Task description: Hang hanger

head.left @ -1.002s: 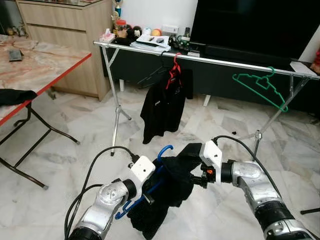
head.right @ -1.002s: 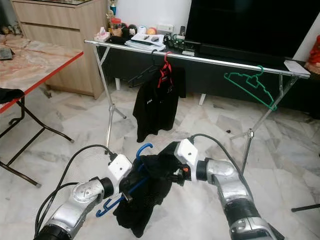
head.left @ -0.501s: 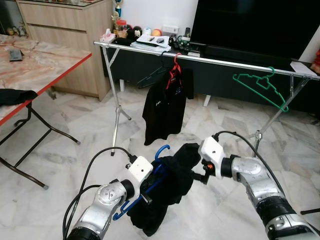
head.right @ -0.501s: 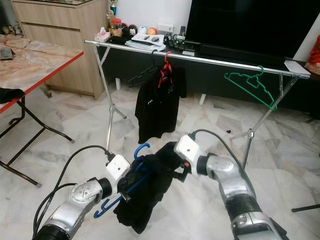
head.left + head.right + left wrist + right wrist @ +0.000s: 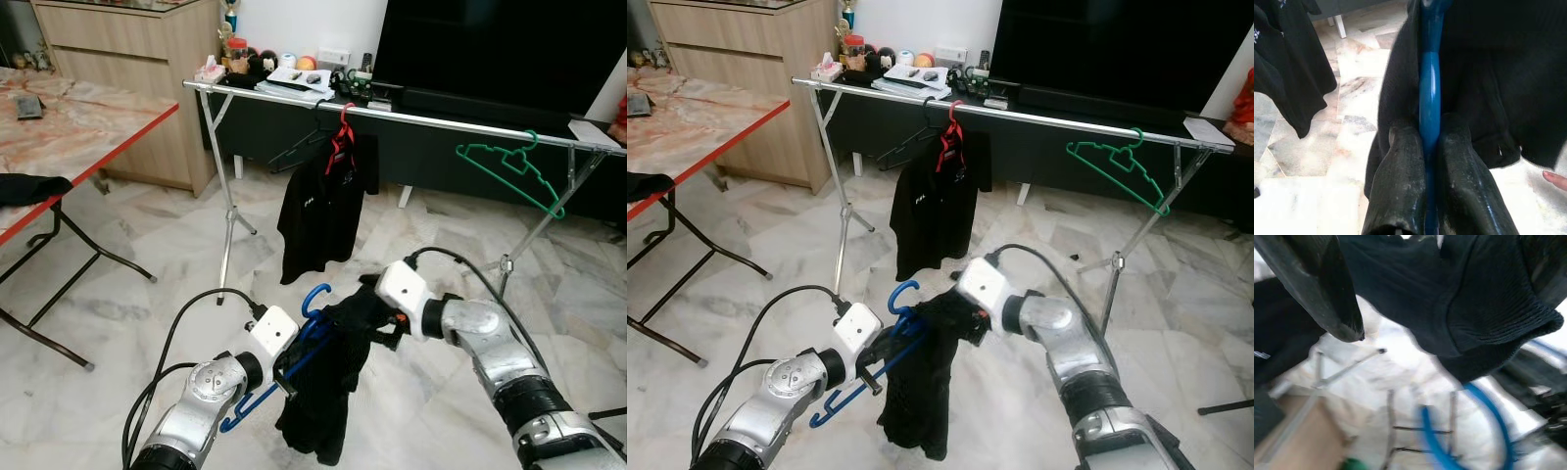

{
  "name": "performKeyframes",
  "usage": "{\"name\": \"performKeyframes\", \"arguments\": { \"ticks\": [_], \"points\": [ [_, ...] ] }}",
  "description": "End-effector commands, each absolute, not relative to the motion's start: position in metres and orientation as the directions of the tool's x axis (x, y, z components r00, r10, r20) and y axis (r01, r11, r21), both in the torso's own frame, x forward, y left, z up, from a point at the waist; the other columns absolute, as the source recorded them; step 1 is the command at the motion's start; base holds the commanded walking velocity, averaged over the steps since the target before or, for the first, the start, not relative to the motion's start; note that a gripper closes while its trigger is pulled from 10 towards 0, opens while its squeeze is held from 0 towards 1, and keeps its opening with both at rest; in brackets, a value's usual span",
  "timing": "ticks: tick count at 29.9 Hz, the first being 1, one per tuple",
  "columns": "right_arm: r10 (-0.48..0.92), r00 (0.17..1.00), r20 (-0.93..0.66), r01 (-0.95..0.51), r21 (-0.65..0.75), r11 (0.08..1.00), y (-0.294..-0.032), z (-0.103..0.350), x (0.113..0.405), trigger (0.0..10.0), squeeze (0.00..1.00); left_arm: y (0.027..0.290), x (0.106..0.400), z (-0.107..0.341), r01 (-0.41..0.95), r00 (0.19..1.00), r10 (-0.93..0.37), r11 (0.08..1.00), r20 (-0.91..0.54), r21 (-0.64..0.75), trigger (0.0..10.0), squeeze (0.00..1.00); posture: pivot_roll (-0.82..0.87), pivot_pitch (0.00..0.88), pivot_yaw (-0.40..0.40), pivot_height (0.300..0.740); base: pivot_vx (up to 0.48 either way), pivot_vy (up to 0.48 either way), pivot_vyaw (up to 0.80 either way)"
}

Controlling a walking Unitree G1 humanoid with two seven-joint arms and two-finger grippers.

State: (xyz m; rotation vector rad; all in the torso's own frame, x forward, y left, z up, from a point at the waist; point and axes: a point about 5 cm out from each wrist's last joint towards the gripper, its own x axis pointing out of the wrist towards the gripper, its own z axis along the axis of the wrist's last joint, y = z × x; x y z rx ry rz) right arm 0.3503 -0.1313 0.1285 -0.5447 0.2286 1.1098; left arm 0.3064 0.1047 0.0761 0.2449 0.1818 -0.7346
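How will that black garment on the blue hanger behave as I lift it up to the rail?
Probably floppy: the black garment hangs limp and bunched off the blue hanger. It may slip, since it looks draped unevenly. The hanger itself seems rigid, clamped in the left pincer, so it should lift without bending.

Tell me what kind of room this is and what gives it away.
Most likely a home living room used for drying laundry: a large dark TV stands behind a metal clothes rail holding a black shirt, and the floor is marble tile.
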Motion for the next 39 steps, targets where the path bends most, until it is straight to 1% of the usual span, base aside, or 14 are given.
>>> {"name": "performKeyframes", "arguments": {
  "ticks": [1,5,11,15,19,22,24,26,27,28,32,34,38,39],
  "points": [
    [0.787,0.371,-0.493,-0.922,-0.300,0.246,-0.130,0.123,0.344,10.0,0.00,0.105,0.311,0.083,0.664,0.746,-0.630,0.728,-0.217,0.168,10.0,0.00,0.09,0.049,-0.112,0.740,0.000,0.000,0.00],
    [0.696,0.369,-0.616,-0.916,-0.366,0.163,-0.137,0.114,0.343,10.0,0.00,0.104,0.311,0.083,0.663,0.746,-0.629,0.730,-0.216,0.164,10.0,0.00,0.08,0.050,-0.114,0.740,0.000,0.000,0.00],
    [0.650,0.423,-0.631,-0.891,-0.418,0.175,-0.141,0.121,0.349,10.0,0.00,0.104,0.311,0.082,0.664,0.746,-0.630,0.730,-0.216,0.162,10.0,0.00,0.08,0.052,-0.117,0.740,0.000,0.000,0.00],
    [0.714,0.425,-0.556,-0.891,-0.399,0.218,-0.135,0.132,0.351,10.0,0.00,0.103,0.311,0.082,0.662,0.748,-0.629,0.733,-0.213,0.158,10.0,0.00,0.08,0.053,-0.119,0.740,0.000,0.000,0.00],
    [0.738,0.554,-0.385,-0.816,-0.427,0.390,-0.135,0.156,0.364,10.0,0.00,0.105,0.310,0.080,0.662,0.747,-0.629,0.733,-0.213,0.157,10.0,0.00,0.08,0.052,-0.120,0.740,0.000,0.000,0.00],
    [0.694,0.620,-0.367,-0.768,-0.463,0.442,-0.145,0.162,0.370,10.0,0.00,0.107,0.307,0.079,0.678,0.733,-0.643,0.716,-0.222,0.166,10.0,0.00,0.07,0.052,-0.118,0.740,0.000,0.000,0.00],
    [0.720,0.584,-0.376,-0.792,-0.457,0.404,-0.150,0.164,0.368,10.0,0.00,0.111,0.304,0.077,0.697,0.716,-0.658,0.695,-0.235,0.179,10.0,0.00,0.07,0.051,-0.117,0.740,0.000,0.000,0.00],
    [0.755,0.495,-0.430,-0.843,-0.448,0.298,-0.153,0.162,0.361,10.0,0.00,0.115,0.301,0.078,0.713,0.701,-0.674,0.675,-0.234,0.190,10.0,0.00,0.07,0.050,-0.116,0.740,0.000,0.000,0.00],
    [0.755,0.495,-0.430,-0.843,-0.448,0.298,-0.153,0.162,0.361,10.0,0.00,0.115,0.301,0.078,0.713,0.701,-0.674,0.675,-0.234,0.190,10.0,0.00,0.07,0.050,-0.116,0.740,0.000,0.000,0.00],
    [0.757,0.455,-0.469,-0.865,-0.433,0.253,-0.158,0.159,0.358,10.0,0.00,0.118,0.301,0.080,0.716,0.698,-0.678,0.670,-0.231,0.197,10.0,0.00,0.07,0.049,-0.116,0.740,0.000,0.000,0.00],
    [0.734,0.383,-0.560,-0.904,-0.393,0.171,-0.168,0.150,0.353,10.0,0.00,0.119,0.300,0.090,0.742,0.670,-0.716,0.635,-0.197,0.215,10.0,0.00,0.08,0.047,-0.121,0.740,0.000,0.000,0.00],
    [0.712,0.354,-0.607,-0.917,-0.374,0.137,-0.172,0.145,0.351,10.0,0.00,0.116,0.298,0.095,0.767,0.639,-0.746,0.599,-0.187,0.230,10.0,0.00,0.08,0.047,-0.123,0.740,0.000,0.000,0.00],
    [0.693,0.260,-0.672,-0.949,-0.311,0.055,-0.179,0.137,0.345,10.0,0.00,0.109,0.291,0.105,0.835,0.531,-0.825,0.470,-0.193,0.287,10.0,0.00,0.07,0.042,-0.124,0.740,0.000,0.000,0.00],
    [0.693,0.260,-0.672,-0.949,-0.311,0.055,-0.179,0.137,0.345,10.0,0.00,0.109,0.291,0.105,0.835,0.531,-0.825,0.470,-0.193,0.287,10.0,0.00,0.07,0.042,-0.124,0.740,0.000,0.000,0.00]
  ]
}}
